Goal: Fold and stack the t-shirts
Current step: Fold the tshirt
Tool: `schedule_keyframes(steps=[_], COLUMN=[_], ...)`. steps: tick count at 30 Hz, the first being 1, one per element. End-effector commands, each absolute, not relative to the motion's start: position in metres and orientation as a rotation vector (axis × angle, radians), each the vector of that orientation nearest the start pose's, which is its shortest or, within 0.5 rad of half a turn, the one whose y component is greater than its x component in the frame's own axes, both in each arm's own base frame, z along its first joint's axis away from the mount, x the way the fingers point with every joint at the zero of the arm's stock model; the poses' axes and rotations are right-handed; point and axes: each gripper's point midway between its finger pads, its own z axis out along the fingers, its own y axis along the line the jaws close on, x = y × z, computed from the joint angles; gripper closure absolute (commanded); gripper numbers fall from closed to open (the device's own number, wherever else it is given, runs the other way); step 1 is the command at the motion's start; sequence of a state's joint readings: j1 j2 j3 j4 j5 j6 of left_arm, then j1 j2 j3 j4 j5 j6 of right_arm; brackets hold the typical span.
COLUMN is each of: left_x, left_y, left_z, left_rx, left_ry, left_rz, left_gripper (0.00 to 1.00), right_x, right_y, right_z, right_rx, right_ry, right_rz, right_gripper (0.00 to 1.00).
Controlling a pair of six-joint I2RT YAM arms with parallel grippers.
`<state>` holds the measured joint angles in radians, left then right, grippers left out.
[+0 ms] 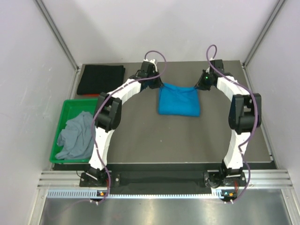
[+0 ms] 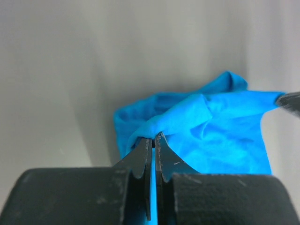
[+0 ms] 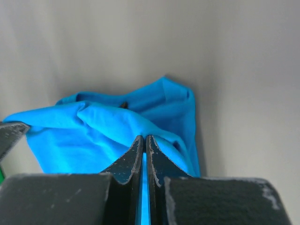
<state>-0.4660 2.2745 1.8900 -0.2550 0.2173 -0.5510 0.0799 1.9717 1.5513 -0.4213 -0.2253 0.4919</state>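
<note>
A bright blue t-shirt (image 1: pixel 178 101) hangs folded over at the table's far middle, held up by its two top corners. My left gripper (image 1: pixel 161 85) is shut on its left corner; the wrist view shows the cloth (image 2: pixel 206 126) pinched at the gripper (image 2: pixel 153 137). My right gripper (image 1: pixel 197 86) is shut on the right corner, and blue cloth (image 3: pixel 93 131) bunches around the gripper (image 3: pixel 143 138) in its own view. A black t-shirt (image 1: pixel 100 78) lies folded flat at the far left. A grey t-shirt (image 1: pixel 77 136) lies crumpled in the green bin (image 1: pixel 68 105).
The green bin stands at the table's left edge, just in front of the black shirt. Pale walls with metal frame rails (image 1: pixel 56 35) close in the table at left, back and right. The tip of the right gripper (image 2: pixel 290 101) shows at the edge of the left wrist view.
</note>
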Motion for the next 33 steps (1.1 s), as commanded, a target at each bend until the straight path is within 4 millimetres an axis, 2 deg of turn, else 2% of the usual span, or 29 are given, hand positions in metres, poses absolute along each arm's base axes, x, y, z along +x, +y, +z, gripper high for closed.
schedule_keyframes(steps=[1,2,5,6,9,10,15,17,18,20,22,24,26,27,28,29,31,32,33], left_x=[0.56,0.567,0.584,0.586,0.596,0.595,0.583,0.581,0.576,0.575,0.575,0.576,0.579,0.581,0.586,0.587,0.577,0.575,0.567], left_y=[-0.326,-0.325,-0.318,-0.318,-0.324,-0.326,-0.336,-0.338,-0.339,-0.341,-0.341,-0.337,-0.327,-0.322,-0.312,-0.304,-0.301,-0.295,-0.296], left_z=[0.129,0.118,0.114,0.105,0.113,0.115,0.122,0.131,0.128,0.136,0.135,0.137,0.138,0.138,0.135,0.143,0.138,0.144,0.139], left_rx=[0.008,-0.003,-0.03,-0.043,0.01,0.024,0.12,0.122,0.122,0.131,0.125,0.123,0.115,0.105,0.068,0.082,0.103,0.119,0.142], left_ry=[2.155,2.155,2.114,2.123,2.033,2.019,1.974,1.948,1.954,1.916,1.92,1.927,1.948,1.957,1.971,1.965,2.007,1.999,2.027], left_rz=[-0.854,-0.854,-0.886,-0.898,-0.943,-0.954,-1.048,-1.068,-1.085,-1.118,-1.112,-1.077,-0.992,-0.951,-0.867,-0.793,-0.69,-0.607,-0.578], left_gripper=[1.0,1.0,0.98,0.97,0.9,0.84,0.83,0.81,0.78,0.71,0.69,0.63,0.58,0.57,0.57,0.57,0.54,0.52,0.52], right_x=[0.526,0.53,0.541,0.544,0.551,0.553,0.551,0.546,0.545,0.542,0.542,0.543,0.546,0.548,0.55,0.549,0.548,0.545,0.54], right_y=[0.105,0.105,0.096,0.095,0.094,0.092,0.079,0.078,0.078,0.075,0.073,0.068,0.068,0.067,0.071,0.076,0.058,0.06,0.058], right_z=[0.107,0.105,0.093,0.094,0.093,0.094,0.109,0.113,0.115,0.115,0.109,0.103,0.099,0.097,0.097,0.098,0.105,0.112,0.115], right_rx=[0.354,0.357,0.388,0.387,0.391,0.399,0.439,0.467,0.469,0.495,0.515,0.537,0.528,0.517,0.48,0.454,0.45,0.421,0.4], right_ry=[2.369,2.362,2.357,2.346,2.337,2.331,2.285,2.278,2.273,2.271,2.277,2.282,2.285,2.285,2.291,2.301,2.288,2.275,2.275], right_rz=[0.599,0.596,0.552,0.553,0.547,0.542,0.494,0.53,0.537,0.53,0.526,0.518,0.542,0.548,0.584,0.616,0.644,0.677,0.676], right_gripper=[1.0,1.0,1.0,1.0,1.0,1.0,1.0,1.0,1.0,1.0,1.0,1.0,0.91,0.79,0.74,0.7,0.61,0.59,0.55])
